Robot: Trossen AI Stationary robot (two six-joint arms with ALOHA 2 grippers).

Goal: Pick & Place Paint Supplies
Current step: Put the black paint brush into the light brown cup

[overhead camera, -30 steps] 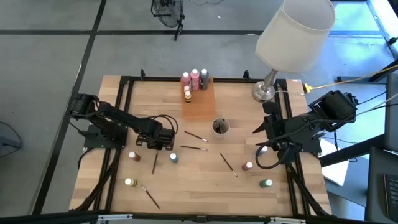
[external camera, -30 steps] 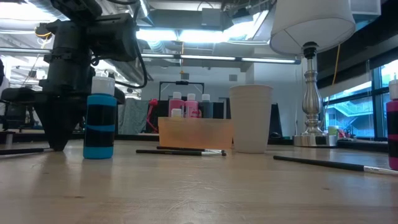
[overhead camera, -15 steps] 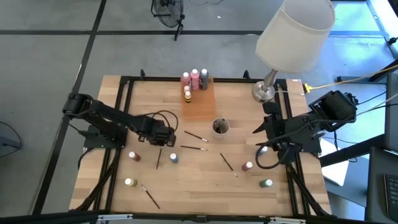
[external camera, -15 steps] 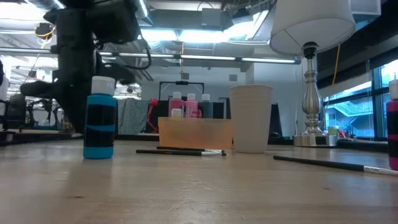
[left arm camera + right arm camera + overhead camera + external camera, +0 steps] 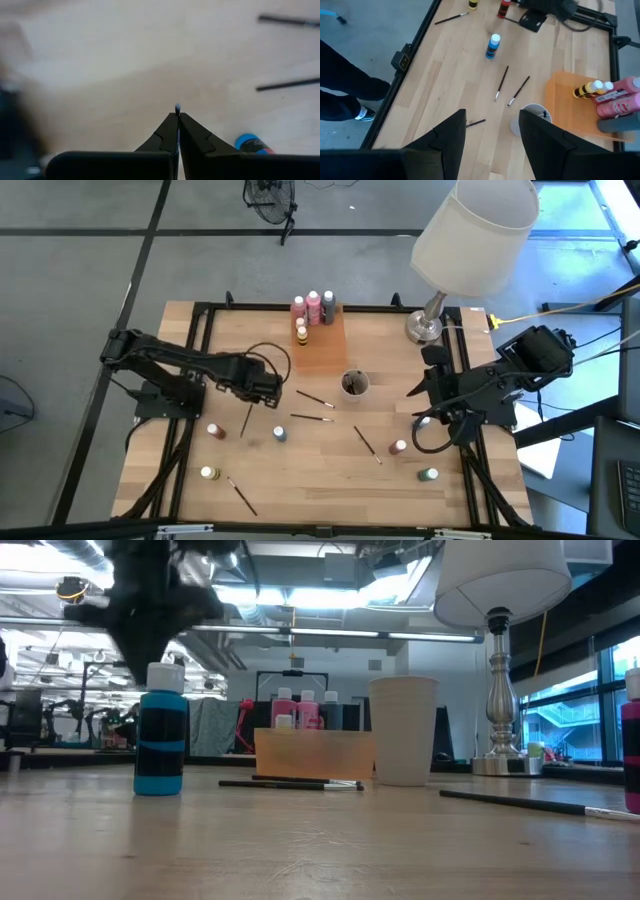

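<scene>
While a brush (image 5: 236, 494) and a yellow bottle (image 5: 208, 474) lie nearest on the left, a blue bottle (image 5: 279, 434) is seen farther in. Above it, a thin brush (image 5: 246, 420) is pinched by the left gripper (image 5: 262, 385), fingers pressed together. At the right edge, the right gripper (image 5: 425, 408) is held spread. Farthest, pink bottles (image 5: 313, 306) are stood in the orange tray (image 5: 320, 348).

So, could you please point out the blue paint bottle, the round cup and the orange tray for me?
blue paint bottle (image 5: 160, 743), low view, on the middle of its blue body.
round cup (image 5: 354, 384), high view, on its rim.
orange tray (image 5: 322, 346), high view, on a bare part of its floor.
</scene>
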